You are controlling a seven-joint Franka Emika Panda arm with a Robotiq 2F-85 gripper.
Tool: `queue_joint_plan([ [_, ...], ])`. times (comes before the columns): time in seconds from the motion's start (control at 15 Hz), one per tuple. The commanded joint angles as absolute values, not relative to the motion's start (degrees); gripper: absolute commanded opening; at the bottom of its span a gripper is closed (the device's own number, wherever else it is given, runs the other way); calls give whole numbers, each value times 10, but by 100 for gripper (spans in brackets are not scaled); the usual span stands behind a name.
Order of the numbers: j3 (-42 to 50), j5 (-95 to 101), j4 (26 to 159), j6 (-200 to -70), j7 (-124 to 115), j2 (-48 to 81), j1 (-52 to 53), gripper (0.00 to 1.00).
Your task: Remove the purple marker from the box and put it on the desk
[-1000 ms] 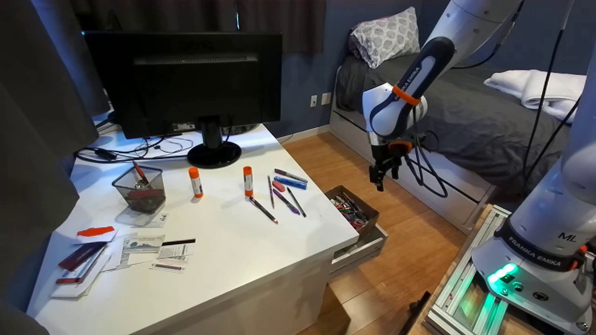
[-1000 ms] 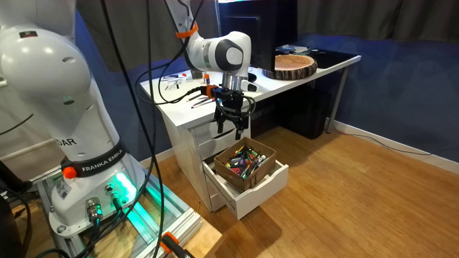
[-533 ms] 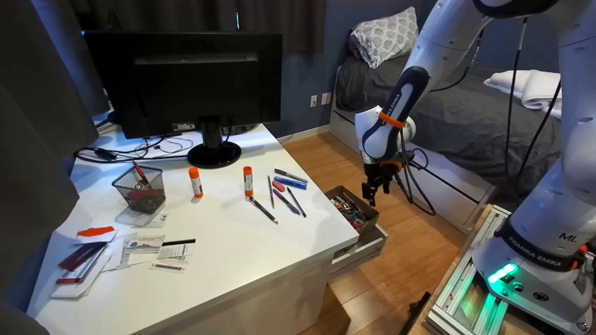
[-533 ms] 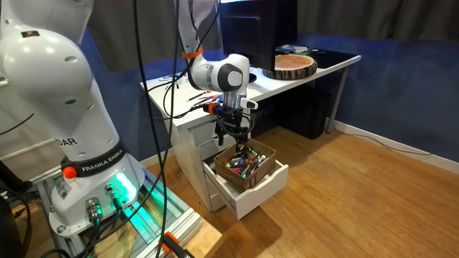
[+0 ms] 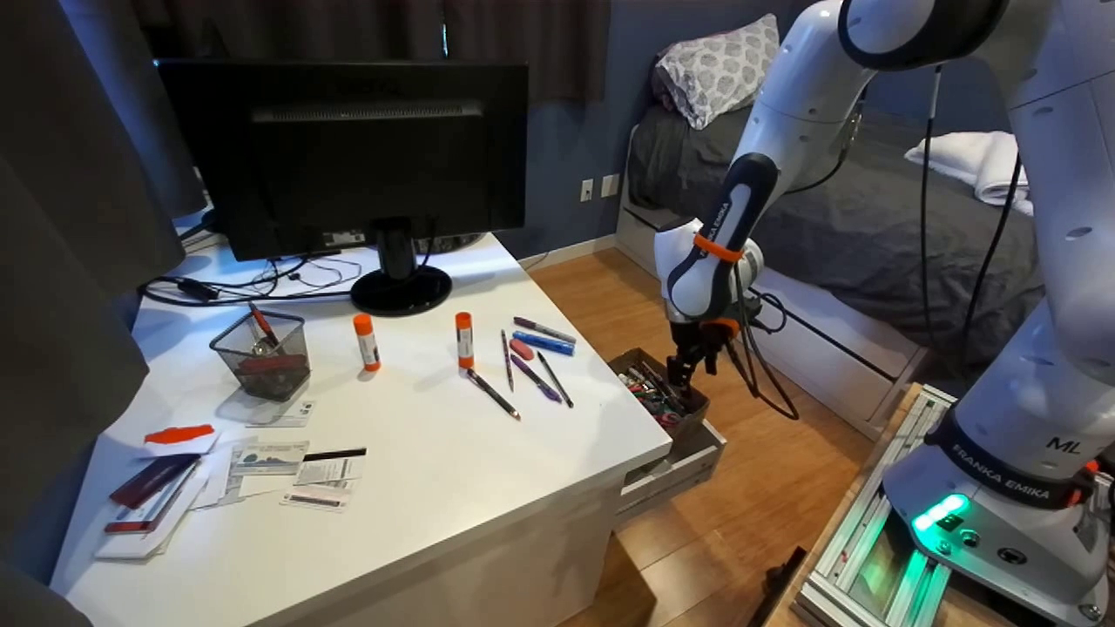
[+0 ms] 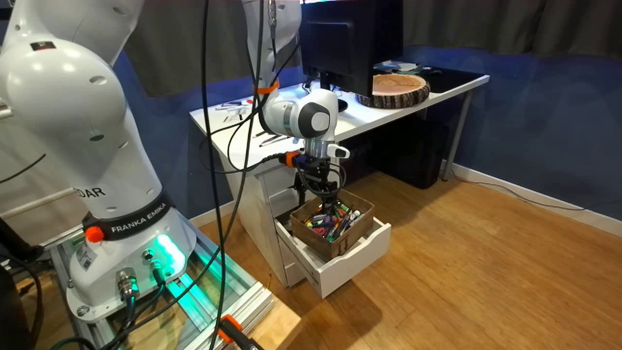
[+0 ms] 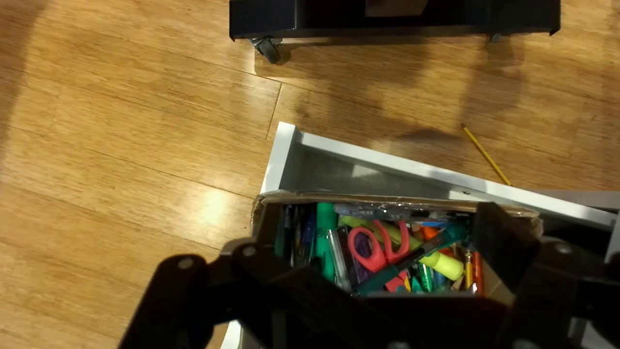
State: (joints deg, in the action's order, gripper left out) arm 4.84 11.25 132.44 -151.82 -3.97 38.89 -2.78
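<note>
Purple, probably light, stiff and smooth, what seems the marker [image 7: 362, 244] lies in the box [image 6: 308, 236] partly under pink scissors [image 7: 375, 262], inviting a mid-barrel pinch from the wide-spread, empty gripper [image 7: 380, 218].

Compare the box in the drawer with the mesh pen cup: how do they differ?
The box has solid brown walls; the pen cup is dark, see-through mesh. The box sits inside the open drawer; the pen cup stands on the desk. The box is crowded with stationery; the pen cup holds far fewer things. Both are open at the top.
</note>
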Motion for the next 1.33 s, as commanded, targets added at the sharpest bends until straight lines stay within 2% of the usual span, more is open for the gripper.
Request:
queue_joint_plan([
  [0.0,36,88,1312,-1513,-9,400,-37,100],
  [0.93,37,83,1214,-1641,0,528,-22,100],
  [1.0,38,83,1208,-1651,-1,535,-20,98],
  [1.13,40,82,1197,-1660,-3,548,-14,79],
  [1.27,43,83,1188,-1667,-5,559,-8,66],
])
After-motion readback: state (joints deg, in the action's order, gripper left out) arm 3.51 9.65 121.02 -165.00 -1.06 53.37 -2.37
